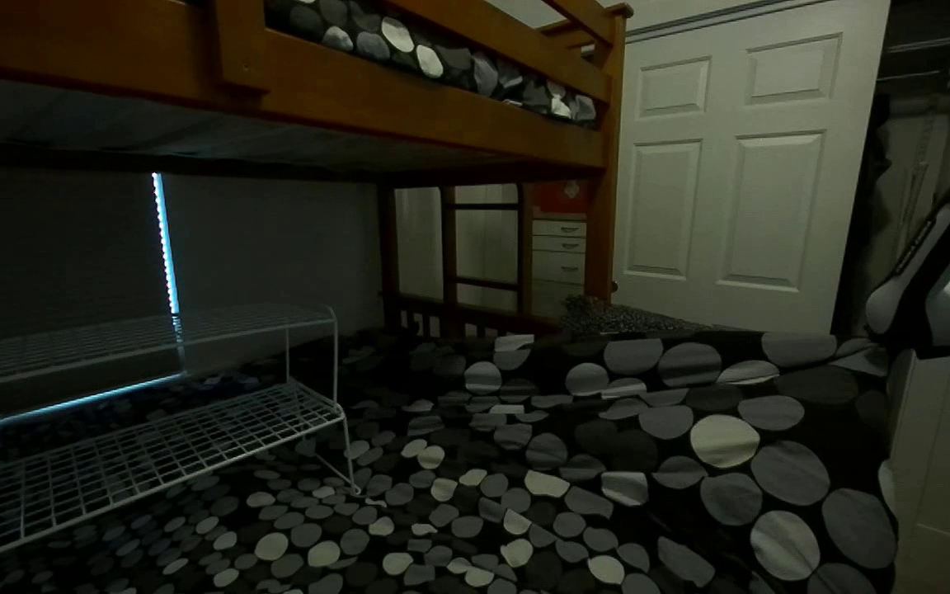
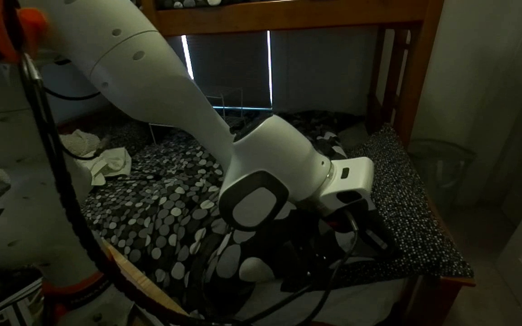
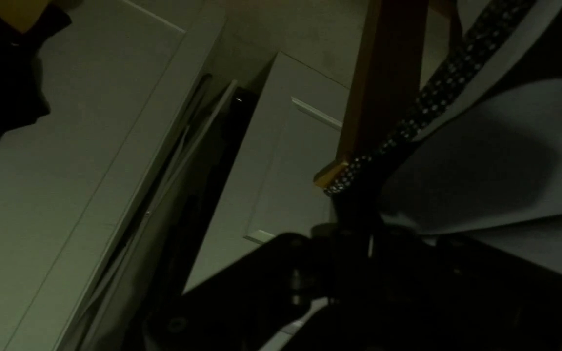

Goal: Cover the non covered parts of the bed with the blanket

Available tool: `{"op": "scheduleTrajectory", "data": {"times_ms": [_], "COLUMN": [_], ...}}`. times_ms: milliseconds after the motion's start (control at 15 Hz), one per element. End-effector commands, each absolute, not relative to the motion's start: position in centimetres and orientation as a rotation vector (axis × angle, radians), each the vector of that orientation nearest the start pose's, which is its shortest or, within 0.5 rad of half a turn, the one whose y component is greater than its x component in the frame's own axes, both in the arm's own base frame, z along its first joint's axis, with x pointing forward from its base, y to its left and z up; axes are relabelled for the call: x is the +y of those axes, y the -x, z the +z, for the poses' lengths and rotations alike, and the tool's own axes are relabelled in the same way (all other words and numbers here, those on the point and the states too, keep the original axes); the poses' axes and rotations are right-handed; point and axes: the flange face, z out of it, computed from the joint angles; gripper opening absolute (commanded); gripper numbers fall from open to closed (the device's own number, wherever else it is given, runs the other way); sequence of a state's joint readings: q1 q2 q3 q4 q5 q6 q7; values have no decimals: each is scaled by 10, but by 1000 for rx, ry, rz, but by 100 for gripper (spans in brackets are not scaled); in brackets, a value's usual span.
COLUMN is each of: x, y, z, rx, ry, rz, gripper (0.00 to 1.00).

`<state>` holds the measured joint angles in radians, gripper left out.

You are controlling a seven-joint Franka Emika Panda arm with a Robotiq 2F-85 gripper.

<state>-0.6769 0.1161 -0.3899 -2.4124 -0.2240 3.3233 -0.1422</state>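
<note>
In an exterior view, the blanket [image 1: 541, 462], soft black cloth printed with grey and white pebble-like ovals, spreads from 4 to 8 o'clock; its raised edge runs to the end of the smooth white arm [image 1: 941, 289] at 3 o'clock; a white wire rack [image 1: 137, 445], gridded in thin squares, stands on the blanket at 8 o'clock; the flat brown rail of the bunk frame [image 1: 442, 115] crosses at 12 o'clock.

In an exterior view, the arm's rounded limbs reach from 10 o'clock to just past the centre; the blanket lies rumpled beneath, 6 to 9 o'clock; a finely speckled cloth [image 2: 406, 203] drapes at 4 o'clock; at 5 o'clock a pale, plain stretch of the bed [image 2: 360, 299] shows bare.

In the wrist view, the jointed dark gripper [image 3: 354, 234] sits at 5 o'clock, its tips pressed together on a gathered black fold of the blanket; the speckled cloth slants toward 1 o'clock; pale cloth [image 3: 505, 161] at 3 o'clock is too dim to identify.
</note>
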Motion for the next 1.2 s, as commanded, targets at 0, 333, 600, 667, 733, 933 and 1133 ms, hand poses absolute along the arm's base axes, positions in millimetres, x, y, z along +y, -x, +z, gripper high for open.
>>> {"op": "scheduleTrajectory", "data": {"times_ms": [0,333,600,667,733,933,1133], "x": [-529,-548,-536,-530,-517,-513,-481], "y": [-237,-262,-275,-275,-273,-256,-248], "z": [376,356,352,351,350,358,364], "rx": [-907,-915,-924,-908,-888,-863,-776], "ry": [-2211,-2171,-2165,-2185,-2229,-2233,-2343], "rz": [749,721,631,587,541,420,399], "gripper": [1,30,50,59,66,88,100]}}
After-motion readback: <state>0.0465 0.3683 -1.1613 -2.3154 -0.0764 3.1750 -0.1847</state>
